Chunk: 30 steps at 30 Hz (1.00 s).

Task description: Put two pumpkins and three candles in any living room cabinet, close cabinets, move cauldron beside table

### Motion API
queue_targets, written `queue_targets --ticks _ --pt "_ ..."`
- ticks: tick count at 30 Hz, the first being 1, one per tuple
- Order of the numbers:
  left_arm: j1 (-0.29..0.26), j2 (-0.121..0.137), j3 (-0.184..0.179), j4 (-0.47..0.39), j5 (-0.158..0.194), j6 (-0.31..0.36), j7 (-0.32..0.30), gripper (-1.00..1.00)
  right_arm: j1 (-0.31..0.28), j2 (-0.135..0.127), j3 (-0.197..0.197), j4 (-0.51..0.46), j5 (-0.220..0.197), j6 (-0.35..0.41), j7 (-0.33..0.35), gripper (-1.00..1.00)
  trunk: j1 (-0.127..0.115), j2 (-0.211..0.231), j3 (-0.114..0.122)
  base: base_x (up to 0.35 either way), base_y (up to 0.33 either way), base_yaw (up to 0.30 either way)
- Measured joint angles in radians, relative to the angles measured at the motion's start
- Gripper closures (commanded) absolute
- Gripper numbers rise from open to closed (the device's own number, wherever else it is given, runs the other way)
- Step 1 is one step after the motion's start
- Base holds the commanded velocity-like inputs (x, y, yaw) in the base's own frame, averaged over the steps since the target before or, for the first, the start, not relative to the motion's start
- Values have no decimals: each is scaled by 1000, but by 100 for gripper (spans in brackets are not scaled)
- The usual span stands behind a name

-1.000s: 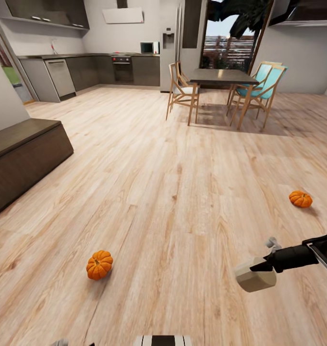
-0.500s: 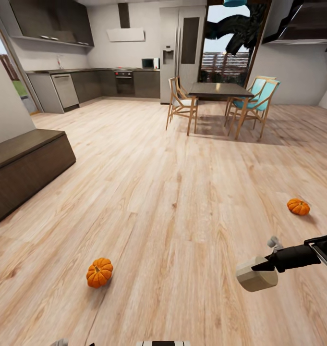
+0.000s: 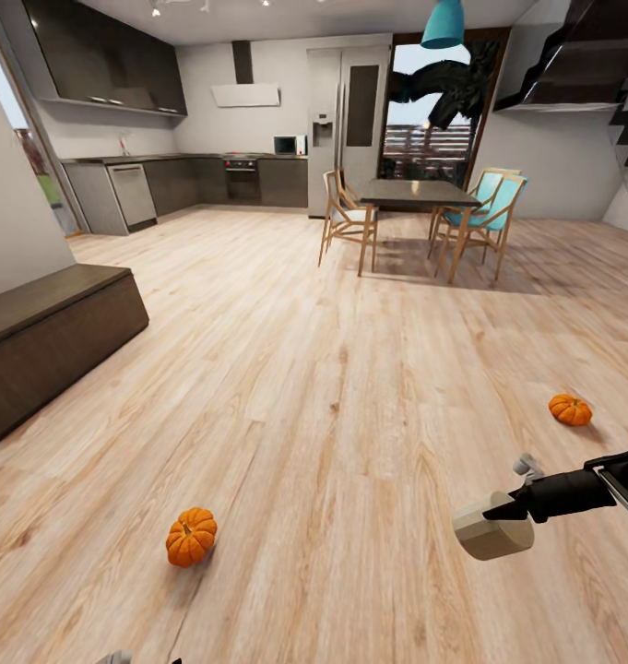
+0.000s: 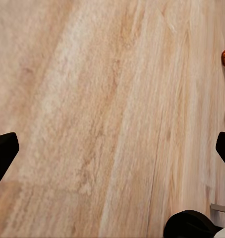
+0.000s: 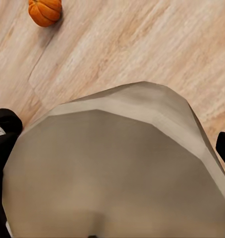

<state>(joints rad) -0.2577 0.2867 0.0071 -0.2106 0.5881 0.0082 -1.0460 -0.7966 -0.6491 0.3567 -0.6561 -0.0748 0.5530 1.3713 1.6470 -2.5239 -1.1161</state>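
Right gripper, at lower right of the head view, clamps a beige candle, which looms between its fingers in the right wrist view. Left gripper hangs over bare wooden floor, fingers spread wide with nothing between them. One pumpkin lies on the floor at lower left, the other at right, well apart; the cabinet stands along the left wall.

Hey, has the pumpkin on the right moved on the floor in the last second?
No. The right pumpkin keeps its place on the open floor; the camera tilted up, shifting the whole view.
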Motion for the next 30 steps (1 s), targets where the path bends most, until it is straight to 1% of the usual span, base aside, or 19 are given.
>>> queue_targets --ticks 7,9,10,11,12,15,16,17,18,21,25,27,30 --pt "0 0 0 0 0 2 3 -100 0 -1 -2 0 0 2 2 100 0 0 0 0 0 0" --pt "-1 0 0 0 0 3 4 -100 -1 -19 -23 -16 -1 49 4 100 0 0 0 0 0 0" --pt "0 0 0 0 0 4 3 -100 -2 -24 -31 -29 -1 68 4 100 0 0 0 0 0 0" --pt "0 0 0 0 0 4 3 -100 -4 -31 -52 -69 -2 110 4 100 0 0 0 0 0 0" --pt "0 0 0 0 0 4 3 -100 -4 -33 -64 -96 -2 134 3 100 0 0 0 0 0 0" --pt "0 0 0 0 0 4 4 -100 -6 -54 -141 -299 2 295 -5 100 0 0 0 0 0 0" --pt "0 -1 0 0 0 4 5 -100 -5 -78 -174 -420 25 385 -30 100 0 0 0 0 0 0" --pt "0 0 0 0 0 4 6 -100 -9 -90 -198 -513 1 431 -37 100 0 0 0 0 0 0" --pt "0 0 0 0 0 5 6 -100 -11 -106 -204 -568 10 451 -47 100 0 0 0 0 0 0" --pt "0 -1 0 0 0 5 6 -100 -14 -120 -213 -617 14 470 -55 100 0 0 0 0 0 0" --pt "0 0 0 0 0 6 7 -100 -14 -125 -221 -632 13 471 -53 100 0 0 0 0 0 0" --pt "0 0 0 0 0 7 7 -100 -13 -136 -227 -644 13 468 -50 100 0 0 0 0 0 0" --pt "0 0 0 0 0 6 8 -100 -13 -169 -246 -681 13 463 -44 100 0 0 0 0 0 0"
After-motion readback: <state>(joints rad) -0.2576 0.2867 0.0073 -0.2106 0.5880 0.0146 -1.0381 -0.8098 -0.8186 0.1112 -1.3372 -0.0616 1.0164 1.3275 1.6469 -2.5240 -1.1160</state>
